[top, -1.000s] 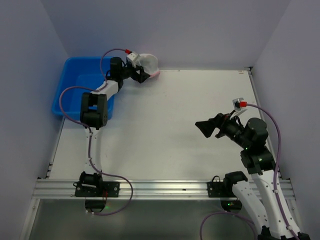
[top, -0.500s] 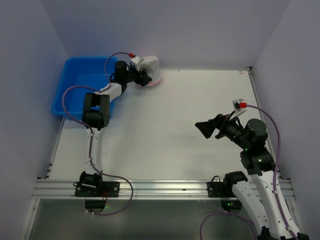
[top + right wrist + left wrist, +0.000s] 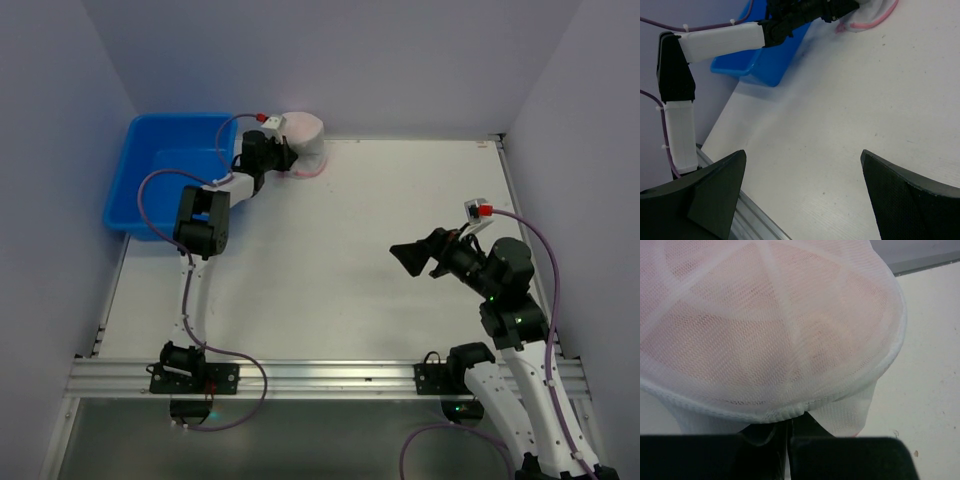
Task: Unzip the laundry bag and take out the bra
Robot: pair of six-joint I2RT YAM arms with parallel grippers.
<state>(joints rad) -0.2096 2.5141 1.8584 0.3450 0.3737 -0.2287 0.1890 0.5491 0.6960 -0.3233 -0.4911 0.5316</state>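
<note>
The round white mesh laundry bag [image 3: 305, 133], pale pink cloth [image 3: 805, 340] inside, sits far left beside the blue plastic bin [image 3: 150, 165], pinched by the closed left gripper [image 3: 284, 157], while the right gripper [image 3: 409, 255] is wide open, empty.

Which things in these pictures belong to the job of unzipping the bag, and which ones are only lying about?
For the job:
- small round white mesh laundry bag with pink trim
- pale pink item seen through its mesh, probably the bra
- left tool, shut on the bag's fabric

Only lying about:
- blue plastic bin
- right tool, open, away from the bag
</note>
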